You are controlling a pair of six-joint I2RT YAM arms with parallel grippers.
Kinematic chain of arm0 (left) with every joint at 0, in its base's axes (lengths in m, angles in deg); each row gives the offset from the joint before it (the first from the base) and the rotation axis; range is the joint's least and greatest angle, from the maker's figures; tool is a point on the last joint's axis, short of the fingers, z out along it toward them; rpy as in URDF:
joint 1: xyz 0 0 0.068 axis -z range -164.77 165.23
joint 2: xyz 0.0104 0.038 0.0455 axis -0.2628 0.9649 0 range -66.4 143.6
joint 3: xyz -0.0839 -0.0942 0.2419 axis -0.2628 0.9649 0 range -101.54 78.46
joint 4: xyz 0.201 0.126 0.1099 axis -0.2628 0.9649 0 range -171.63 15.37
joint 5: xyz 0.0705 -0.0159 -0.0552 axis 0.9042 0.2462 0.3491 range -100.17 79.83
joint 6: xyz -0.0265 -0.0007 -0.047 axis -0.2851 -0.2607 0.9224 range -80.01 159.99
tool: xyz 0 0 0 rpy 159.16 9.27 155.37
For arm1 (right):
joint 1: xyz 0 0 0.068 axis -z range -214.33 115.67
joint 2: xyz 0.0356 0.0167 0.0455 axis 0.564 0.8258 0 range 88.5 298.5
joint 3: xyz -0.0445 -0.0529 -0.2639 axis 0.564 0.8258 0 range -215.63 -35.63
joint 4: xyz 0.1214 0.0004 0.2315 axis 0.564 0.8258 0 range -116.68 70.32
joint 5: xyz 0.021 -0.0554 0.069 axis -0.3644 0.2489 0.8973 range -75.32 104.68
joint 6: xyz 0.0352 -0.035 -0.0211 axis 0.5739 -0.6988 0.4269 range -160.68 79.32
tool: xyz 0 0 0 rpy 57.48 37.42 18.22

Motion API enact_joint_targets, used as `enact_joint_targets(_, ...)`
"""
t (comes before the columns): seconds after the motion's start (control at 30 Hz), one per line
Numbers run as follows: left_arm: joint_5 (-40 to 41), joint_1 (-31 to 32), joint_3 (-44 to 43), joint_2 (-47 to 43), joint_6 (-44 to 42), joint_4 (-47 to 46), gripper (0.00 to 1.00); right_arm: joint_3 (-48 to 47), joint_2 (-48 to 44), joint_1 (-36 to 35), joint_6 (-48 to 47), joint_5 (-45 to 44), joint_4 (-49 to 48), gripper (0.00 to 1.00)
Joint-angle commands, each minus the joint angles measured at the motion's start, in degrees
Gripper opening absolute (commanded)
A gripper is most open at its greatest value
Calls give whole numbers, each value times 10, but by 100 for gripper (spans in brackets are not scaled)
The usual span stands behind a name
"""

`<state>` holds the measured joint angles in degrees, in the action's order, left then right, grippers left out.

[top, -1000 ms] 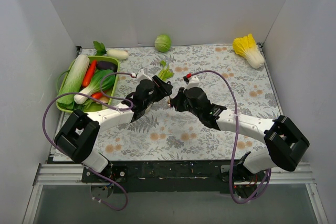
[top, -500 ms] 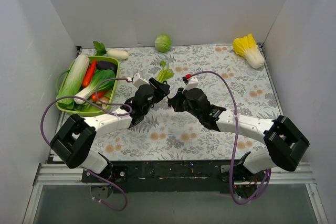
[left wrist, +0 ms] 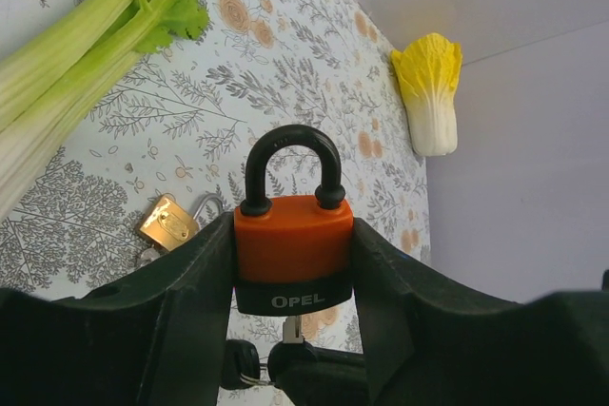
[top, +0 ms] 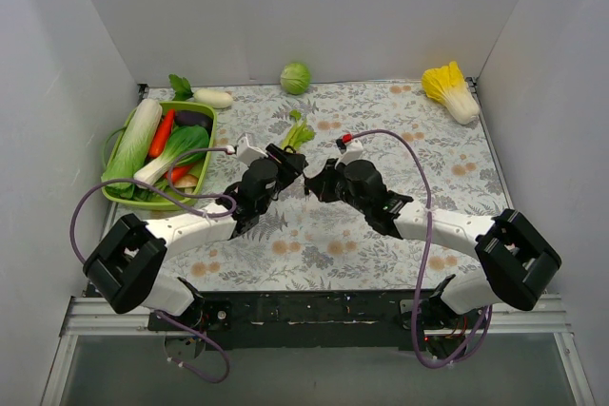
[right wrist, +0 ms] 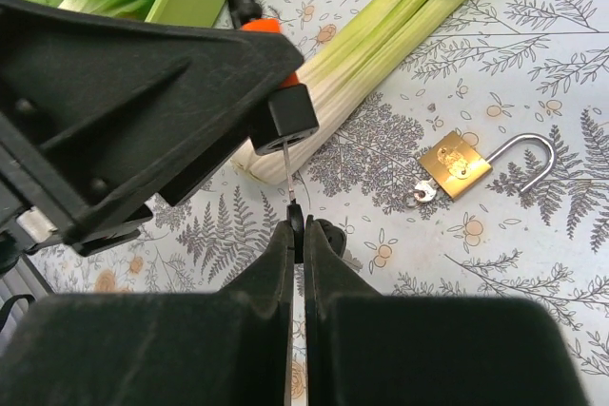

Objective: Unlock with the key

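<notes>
1. The left gripper (top: 289,161) is clamping an orange-and-black padlock (left wrist: 293,249) between its fingers (left wrist: 195,282), one finger pressing on each side of the body.
2. The padlock is standing upright in the left wrist view, with its black shackle on top and both shackle legs sitting in the body.
3. The right gripper (right wrist: 297,225) is pinching the black head of the key (right wrist: 287,173), its two fingers drawn almost together around it.
4. The key's thin silvery blade is pointing up into the black underside of the orange padlock; how deep it is sitting I cannot tell.
5. A second black key head (right wrist: 328,232) is hanging just beside the gripped one, close against the right finger.
6. Both arms are meeting over the middle of the flower-patterned table (top: 400,235), gripper tips nearly touching.
7. A small brass padlock (right wrist: 455,164) is lying flat on the cloth below, its shackle swung open, apart from both grippers.
8. A celery stalk (right wrist: 381,45) is lying near the brass padlock.
9. A green basket (top: 211,130) of vegetables is sitting at the left edge, a round green cabbage (top: 296,77) at the back wall, and a yellow napa cabbage (top: 452,90) in the far right corner.
</notes>
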<state>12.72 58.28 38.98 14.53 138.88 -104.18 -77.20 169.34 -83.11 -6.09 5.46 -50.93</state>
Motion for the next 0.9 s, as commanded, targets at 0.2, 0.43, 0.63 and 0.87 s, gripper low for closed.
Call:
enact_joint_targets(0.2, -128, 69, 15, -43, 24, -25, 0, -2, -2, 45, -6, -46, -186, 1)
enact_joint_targets(0.43, -171, 69, 20, -28, -3, -66, 0, 34, -38, 60, -3, -11, -189, 1)
enact_joint_targets(0.63, -217, 67, 23, -21, -8, -98, 0, 56, -99, 61, -9, -56, -147, 1)
enact_joint_targets(0.87, -296, 49, 23, -1, 11, -146, 0, 42, -152, 61, -23, -96, -64, 1)
